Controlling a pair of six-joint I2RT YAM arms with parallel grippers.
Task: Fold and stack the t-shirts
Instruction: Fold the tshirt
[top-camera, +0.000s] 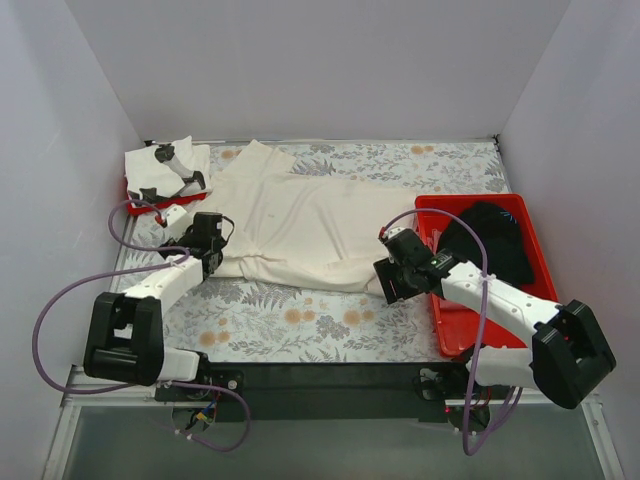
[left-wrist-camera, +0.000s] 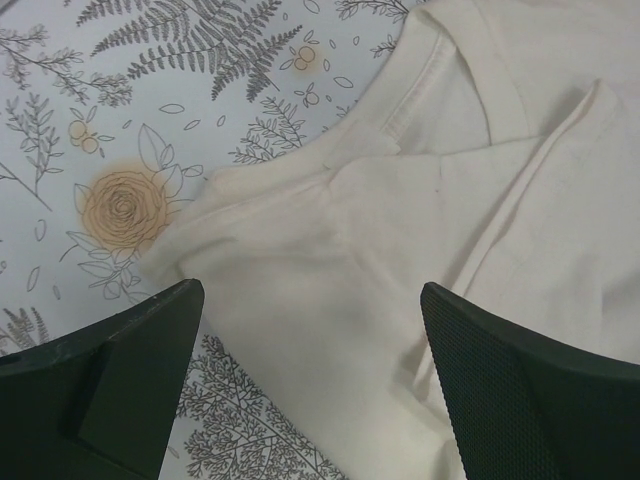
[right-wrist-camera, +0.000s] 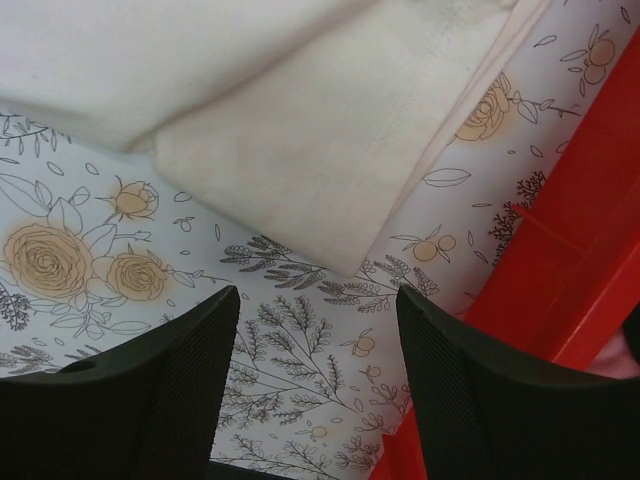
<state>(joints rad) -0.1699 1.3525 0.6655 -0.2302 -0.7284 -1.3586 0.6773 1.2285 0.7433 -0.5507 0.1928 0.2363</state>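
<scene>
A wide cream-white t-shirt lies spread across the middle of the flowered table. My left gripper is open just above its near left corner by the sleeve; the left wrist view shows the cream cloth between my spread fingers. My right gripper is open over the table just short of the shirt's near right corner. A folded white shirt with black marks sits on a tray at the back left. A black shirt lies in the right tray.
A red tray stands at the right, its rim close to my right gripper, and shows in the right wrist view. Another red tray is at the back left under the folded shirt. White walls enclose the table.
</scene>
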